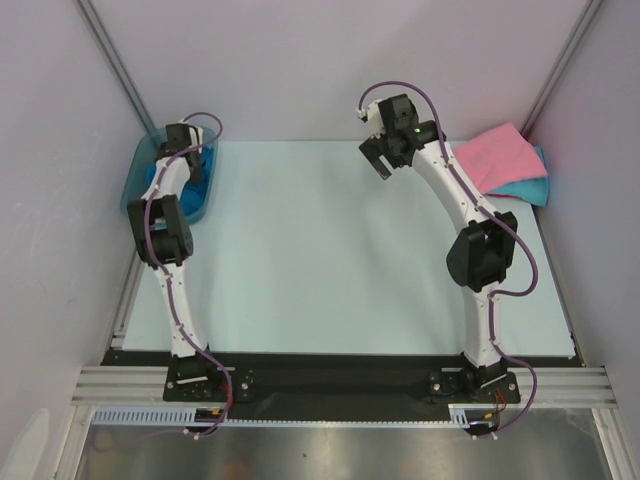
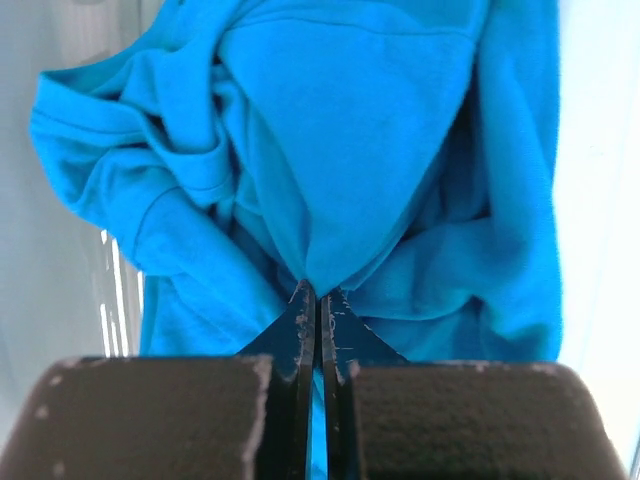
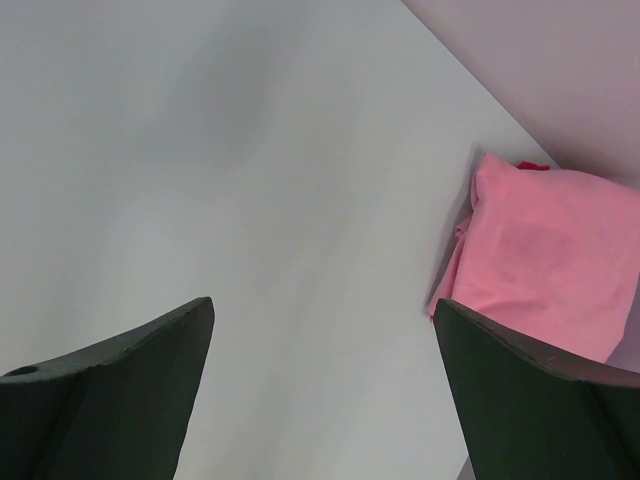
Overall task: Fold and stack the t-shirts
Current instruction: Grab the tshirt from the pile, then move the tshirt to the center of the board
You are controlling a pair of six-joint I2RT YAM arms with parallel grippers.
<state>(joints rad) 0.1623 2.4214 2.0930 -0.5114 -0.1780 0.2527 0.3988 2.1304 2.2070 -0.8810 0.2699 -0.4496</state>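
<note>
Hiding much of the bin [image 1: 135, 188] from above, the left arm [image 1: 166, 236] is reaching in, the left gripper [image 2: 320, 292] clenching a peak of the crumpled blue shirt [image 2: 350, 130]. The right gripper [image 3: 325, 335] is hanging spread and empty over the table [image 1: 320, 260]; at the far right corner the folded pink shirt [image 1: 497, 155] is covering most of the folded turquoise shirt [image 1: 527, 189], making three shirts.

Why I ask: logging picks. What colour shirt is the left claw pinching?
Bright blue shirt, clearest in the left wrist view.

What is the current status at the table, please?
Left gripper shut on blue t-shirt in bin. Right gripper open, empty. Pink t-shirt folded, far right. No obstruction seen.
</note>
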